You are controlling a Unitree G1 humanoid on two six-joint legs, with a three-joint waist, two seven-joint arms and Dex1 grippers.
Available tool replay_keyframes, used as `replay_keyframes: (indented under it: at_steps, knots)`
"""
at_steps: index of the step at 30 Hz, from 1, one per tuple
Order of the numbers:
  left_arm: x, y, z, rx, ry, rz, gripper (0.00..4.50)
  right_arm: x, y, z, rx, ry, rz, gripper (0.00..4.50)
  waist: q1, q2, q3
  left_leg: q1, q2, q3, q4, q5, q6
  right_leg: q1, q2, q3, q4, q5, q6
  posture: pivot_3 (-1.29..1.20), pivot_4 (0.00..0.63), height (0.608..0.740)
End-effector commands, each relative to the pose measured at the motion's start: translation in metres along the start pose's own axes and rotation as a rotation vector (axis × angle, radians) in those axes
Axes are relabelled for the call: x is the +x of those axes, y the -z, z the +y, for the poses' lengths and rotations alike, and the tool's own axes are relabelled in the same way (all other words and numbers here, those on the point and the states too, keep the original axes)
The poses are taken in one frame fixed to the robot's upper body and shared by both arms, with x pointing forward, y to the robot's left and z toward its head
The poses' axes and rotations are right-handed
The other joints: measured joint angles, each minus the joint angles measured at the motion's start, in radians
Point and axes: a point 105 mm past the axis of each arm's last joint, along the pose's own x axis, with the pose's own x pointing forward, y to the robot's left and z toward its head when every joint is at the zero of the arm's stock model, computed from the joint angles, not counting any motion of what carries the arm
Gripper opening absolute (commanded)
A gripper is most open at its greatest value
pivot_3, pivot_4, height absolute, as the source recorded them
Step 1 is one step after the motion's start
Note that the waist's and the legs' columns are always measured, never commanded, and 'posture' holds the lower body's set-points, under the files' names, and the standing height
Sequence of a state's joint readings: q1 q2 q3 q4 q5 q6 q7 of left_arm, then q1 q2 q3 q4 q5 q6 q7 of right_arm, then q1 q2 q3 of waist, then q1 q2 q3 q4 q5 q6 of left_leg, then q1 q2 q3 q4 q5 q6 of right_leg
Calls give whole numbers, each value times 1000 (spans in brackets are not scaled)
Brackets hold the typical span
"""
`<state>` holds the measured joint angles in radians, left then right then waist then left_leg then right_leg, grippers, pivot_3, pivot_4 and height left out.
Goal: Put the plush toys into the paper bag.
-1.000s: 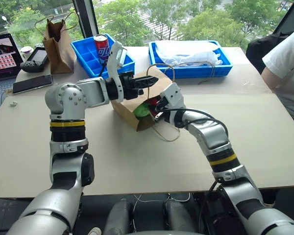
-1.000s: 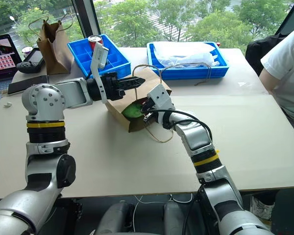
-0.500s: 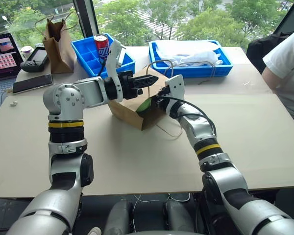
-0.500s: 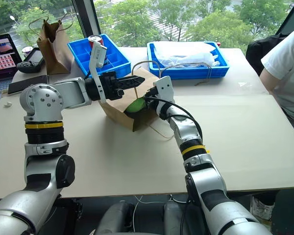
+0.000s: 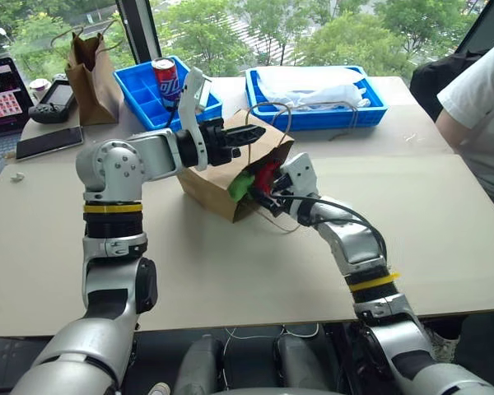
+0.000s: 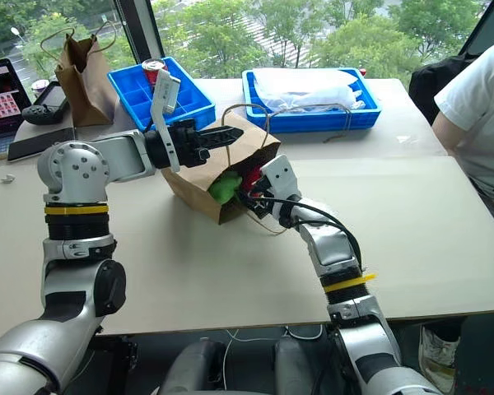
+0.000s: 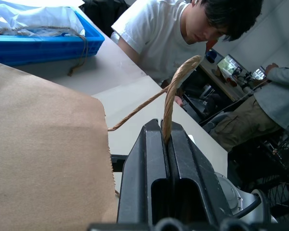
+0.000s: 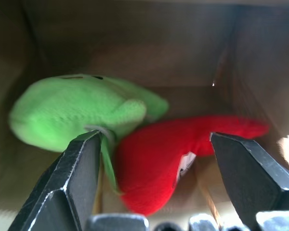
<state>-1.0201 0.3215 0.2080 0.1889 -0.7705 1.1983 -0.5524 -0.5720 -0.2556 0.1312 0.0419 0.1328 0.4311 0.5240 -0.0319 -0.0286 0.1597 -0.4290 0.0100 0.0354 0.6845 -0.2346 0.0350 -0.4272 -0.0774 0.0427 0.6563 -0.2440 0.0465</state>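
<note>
Gripping the bag's twisted handle (image 7: 176, 91), the left end effector (image 5: 245, 134) is being kept fully closed, so the paper bag (image 5: 210, 179) is being held tipped with its mouth open on the surface (image 5: 230, 271). Inside, the green toy (image 8: 82, 108) and red chili (image 8: 168, 149) are now lying released. The right end effector (image 8: 151, 168), clamped a second ago, is being drawn back with fingers wide and empty.

Soda can (image 5: 163, 76) in blue bin (image 5: 151, 99)

An office or lab: laptop (image 5: 2, 105), blue bins (image 5: 317, 107), seated people, a big tree-facing window (image 5: 230, 33).
</note>
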Motion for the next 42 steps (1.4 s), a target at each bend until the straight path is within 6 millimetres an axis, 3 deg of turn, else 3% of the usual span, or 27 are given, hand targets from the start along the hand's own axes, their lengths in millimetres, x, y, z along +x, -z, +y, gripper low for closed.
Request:
replay_keyframes:
  at_steps: [1,8,12,16,24,29,32,38,41,42]
  knots:
    - [1,-14,-7,51,28,-34,0,-25,-22,2,-24,-11,-25,3939,3,0,0,0,0,0,0,0,0,0,0,0,0,0,0,0,150,740]
    - [5,-13,-6,49,41,-32,0,-53,-17,5,-45,-24,75,3939,11,0,0,0,-1,0,0,1,1,0,0,0,-1,0,0,0,150,740]
    - [6,-13,-7,50,48,-29,0,-63,0,0,-35,7,186,3939,17,0,0,0,-1,0,0,1,2,1,0,0,-2,0,0,0,150,740]
    - [5,-15,-7,53,50,-30,0,-73,19,8,-24,-36,292,3939,21,0,0,0,-2,0,0,1,3,2,0,0,-8,0,0,0,150,740]
    - [7,-18,-7,64,50,-30,0,-42,45,13,-70,-80,348,3939,14,0,0,2,-3,1,0,2,3,2,0,0,-8,0,0,0,150,740]
    - [6,-21,-6,73,45,-34,0,-35,59,15,-91,-93,388,3939,16,0,0,3,-3,0,0,2,3,4,0,0,-8,0,0,0,150,740]
    - [4,-22,-6,76,40,-39,0,-37,69,9,-63,-47,418,3245,15,0,0,3,-2,0,0,2,3,4,0,0,-8,0,0,0,150,740]
    - [3,-22,-5,74,33,-47,0,-50,70,-6,3,26,427,1159,23,0,0,5,-2,0,0,3,4,6,0,0,-8,1,-1,0,150,740]
    - [3,-21,-5,68,32,-53,0,-59,53,-28,-75,76,395,155,31,0,0,5,-4,0,0,4,5,7,-2,0,-8,1,-1,0,150,740]
    - [3,-21,-5,66,33,-54,0,-61,46,-34,-96,90,382,68,33,0,0,5,-4,0,0,4,5,6,-2,0,-8,1,-1,0,150,740]
